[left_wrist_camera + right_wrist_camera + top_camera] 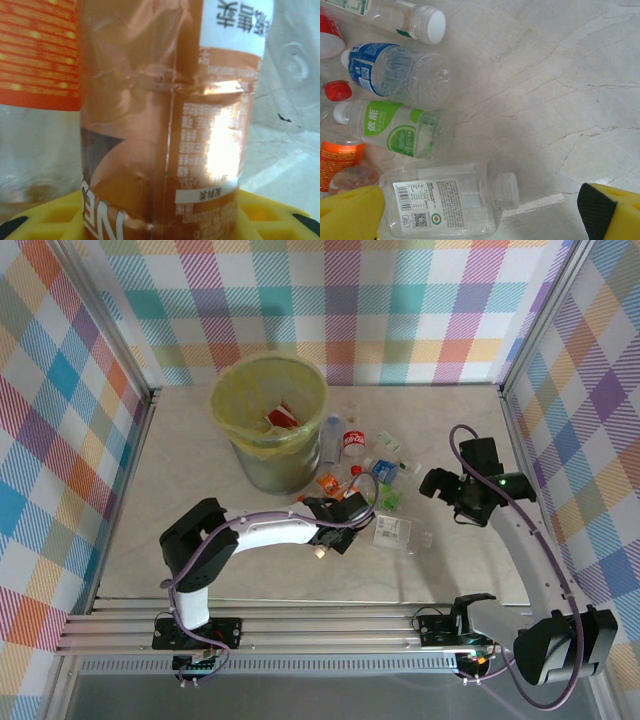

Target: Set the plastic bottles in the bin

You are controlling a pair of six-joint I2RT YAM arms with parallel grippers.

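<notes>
orange bottle sits right up against the left fingers, beside the bin.
whether those fingers are clamped on it i cannot tell. right fingers stand wide apart over a clear bottle lying on the surface. other bottles lie scattered just right of the bin, and a red-labelled bottle lies inside it.

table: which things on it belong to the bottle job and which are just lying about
Job: bin; orange-label bottle; blue-label bottle; green-label bottle; clear white-label bottle; red-label bottle.
Lying about: perhaps the red cap; whether it is loose, cannot tell.
</notes>
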